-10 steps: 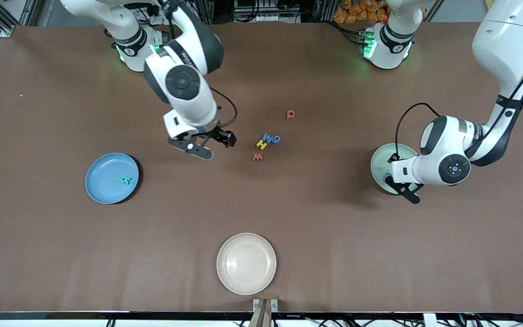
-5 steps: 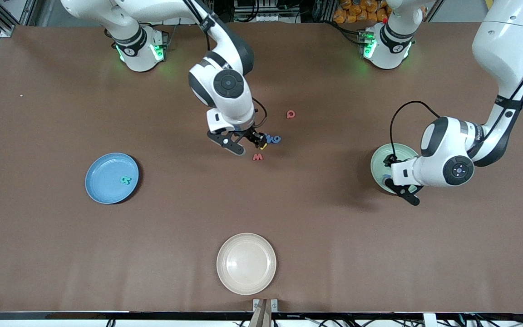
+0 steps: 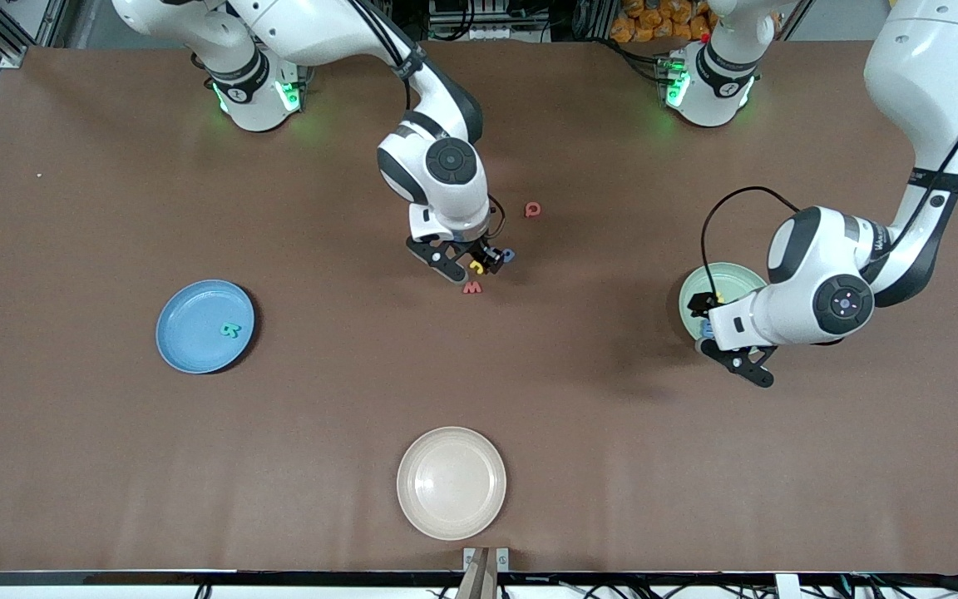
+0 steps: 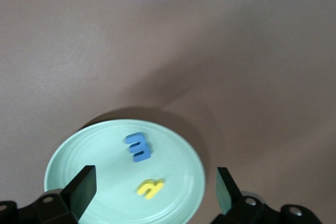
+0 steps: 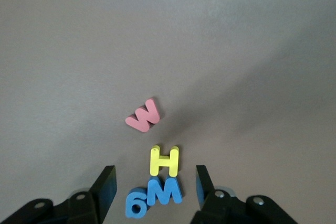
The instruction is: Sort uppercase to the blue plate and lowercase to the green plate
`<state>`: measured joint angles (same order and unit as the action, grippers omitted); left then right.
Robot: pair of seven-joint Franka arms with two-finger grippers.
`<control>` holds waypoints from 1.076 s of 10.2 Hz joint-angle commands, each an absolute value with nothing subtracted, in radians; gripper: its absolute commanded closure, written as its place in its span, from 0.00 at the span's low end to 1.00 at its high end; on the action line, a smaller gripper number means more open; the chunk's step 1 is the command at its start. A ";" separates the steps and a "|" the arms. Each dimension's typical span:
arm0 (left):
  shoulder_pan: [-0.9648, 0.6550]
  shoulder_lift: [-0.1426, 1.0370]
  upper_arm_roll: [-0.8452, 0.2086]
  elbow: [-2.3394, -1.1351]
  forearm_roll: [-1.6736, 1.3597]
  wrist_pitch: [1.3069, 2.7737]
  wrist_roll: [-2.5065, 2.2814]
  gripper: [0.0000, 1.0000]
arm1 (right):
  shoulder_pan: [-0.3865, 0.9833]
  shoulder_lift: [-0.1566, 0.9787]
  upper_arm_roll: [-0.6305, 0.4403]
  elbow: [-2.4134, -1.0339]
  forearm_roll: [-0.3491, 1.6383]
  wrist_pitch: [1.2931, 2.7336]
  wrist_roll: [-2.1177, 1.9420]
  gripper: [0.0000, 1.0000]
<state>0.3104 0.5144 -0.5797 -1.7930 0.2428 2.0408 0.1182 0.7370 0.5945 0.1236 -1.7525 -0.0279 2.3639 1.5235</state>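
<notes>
My right gripper [image 3: 472, 266] [image 5: 153, 187] is low over the letter cluster at mid-table, open. Its fingers stand either side of the blue M [image 5: 164, 191] and the blue g-shaped letter [image 5: 136, 203], touching neither. The yellow H [image 3: 476, 268] [image 5: 165, 161] lies just past the fingertips, and the red w [image 3: 471, 288] [image 5: 143, 116] beside it, nearer the front camera. The red Q [image 3: 534, 209] lies apart. My left gripper [image 3: 724, 337] [image 4: 155, 187] hangs open and empty over the green plate [image 3: 733, 273] [image 4: 89, 153], which holds the blue m [image 4: 138, 147] and yellow h [image 4: 149, 188]. The blue plate [image 3: 188, 293] holds the teal R [image 3: 230, 330].
A cream plate [image 3: 451, 482] sits near the table's front edge, with nothing in it. Bare brown table lies between the three plates and around the letter cluster.
The right arm swung from beside the cluster toward the left arm's end and came down over the letters, its jaws narrowing. The left hand shifted slightly over the green plate.
</notes>
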 commanded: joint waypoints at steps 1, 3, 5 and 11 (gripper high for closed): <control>0.302 0.436 -0.603 -1.796 0.229 2.026 -0.038 0.00 | 0.742 0.627 0.123 -1.744 -0.051 2.402 1.568 0.33; 0.282 0.394 -0.601 -1.796 0.225 2.026 -0.048 0.00 | 0.742 0.644 0.124 -1.744 -0.051 2.417 1.575 0.34; 0.267 0.361 -0.598 -1.798 0.226 2.029 -0.049 0.00 | 0.750 0.660 0.124 -1.744 -0.051 2.430 1.575 0.35; 0.278 0.241 -0.594 -1.815 0.219 2.026 -0.061 0.00 | 0.749 0.689 0.124 -1.744 -0.037 2.470 1.575 0.45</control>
